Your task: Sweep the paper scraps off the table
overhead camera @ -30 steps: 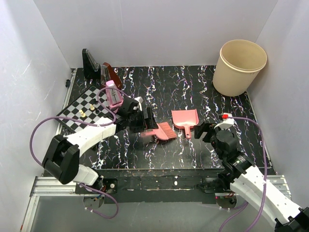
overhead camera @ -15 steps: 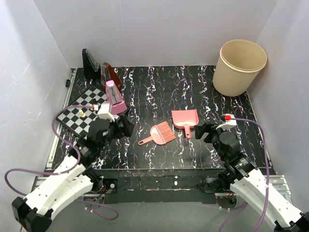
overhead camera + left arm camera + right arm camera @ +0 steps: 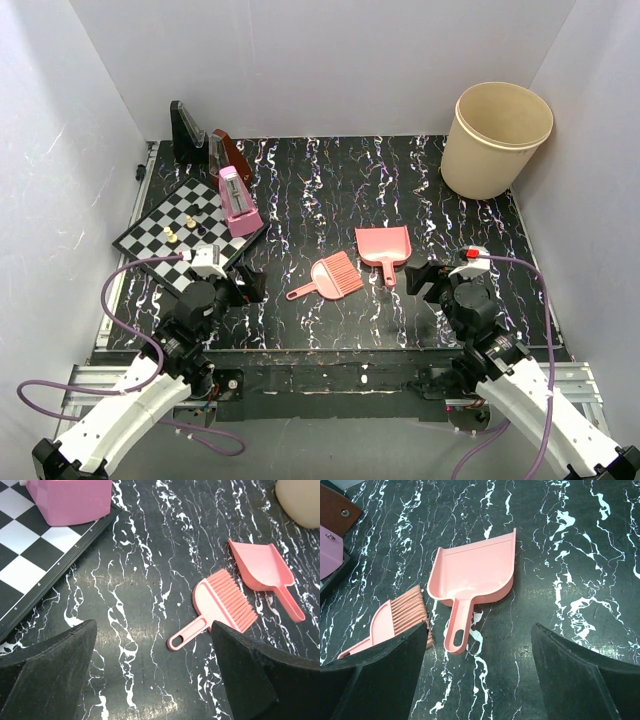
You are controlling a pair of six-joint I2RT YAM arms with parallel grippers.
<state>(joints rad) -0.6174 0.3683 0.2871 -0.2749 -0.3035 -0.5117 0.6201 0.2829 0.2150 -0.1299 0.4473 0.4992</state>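
1. Closest to me, the left gripper [image 3: 243,286] hangs over the near-left part of the table [image 3: 330,180], just off the near corner of the chessboard [image 3: 150,245]. In its wrist view the left gripper [image 3: 150,680] has its two black fingers [image 3: 47,672] spread wide, with nothing between them.
2. The right gripper [image 3: 424,277] sits over the near-right part of the table. Its fingers [image 3: 570,675] are likewise parted wide and it grasps nothing; bare marbled table [image 3: 560,540] shows between them.
3. Between the two grippers, a little farther in, a pink brush [image 3: 335,277] lies flat, its handle pointing toward the left arm and its bristles toward the pink dustpan [image 3: 383,245].
4. The dustpan lies just beside the brush, apart from it by a narrow gap, with its handle toward the near edge and its mouth toward the back wall. Both wrist views show the brush [image 3: 222,605] [image 3: 402,617] and the dustpan [image 3: 260,570] [image 3: 475,572] lying loose on the table [image 3: 140,555].
5. On the left, a pink box [image 3: 236,195] stands on the right corner of the chessboard, and a few small chess pieces [image 3: 171,236] stand on its squares.
6. At the far right corner stands a beige bin [image 3: 497,140], upright.
7. At the far left, a black stand [image 3: 186,131] and a brown object [image 3: 236,155] rest against each other.
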